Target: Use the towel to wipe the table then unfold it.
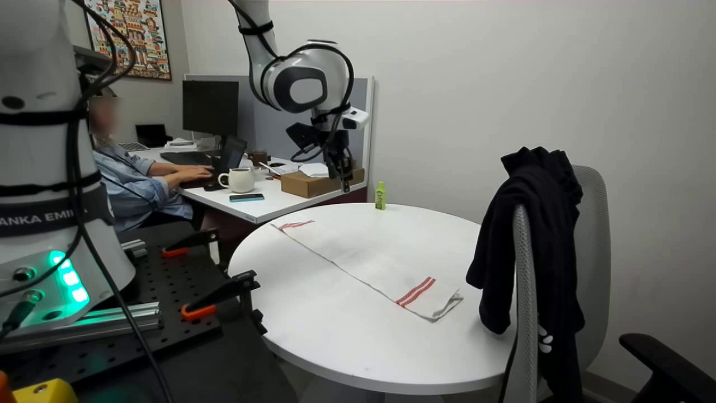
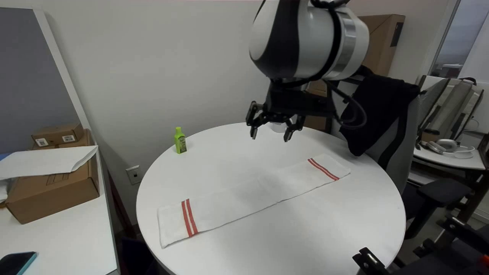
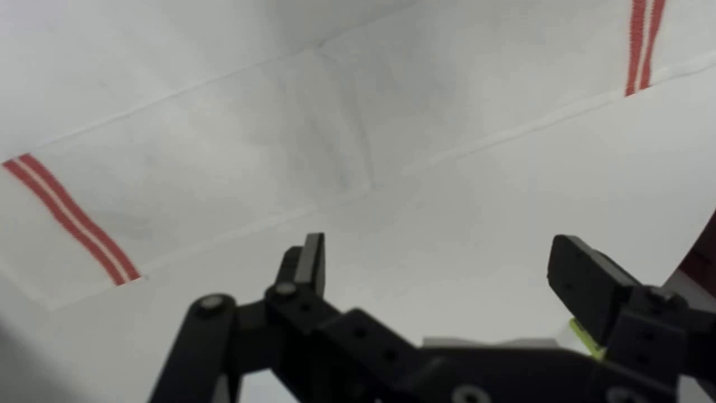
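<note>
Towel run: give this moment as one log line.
tool: open, empty, above table | towel: long strip lying on table, ungrasped | bottle: upright near table edge

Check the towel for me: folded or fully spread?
Folded, apparently: the towel lies out as a long strip, but stacked edges show at one end in an exterior view.

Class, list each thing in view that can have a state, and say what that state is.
Gripper: open, empty.
Towel: flat, folded into a strip.
Bottle: upright.
Mug: upright.
Phone: lying flat.
Monitor: screen dark.
Garment: draped over the chair.
Base lights: lit green.
</note>
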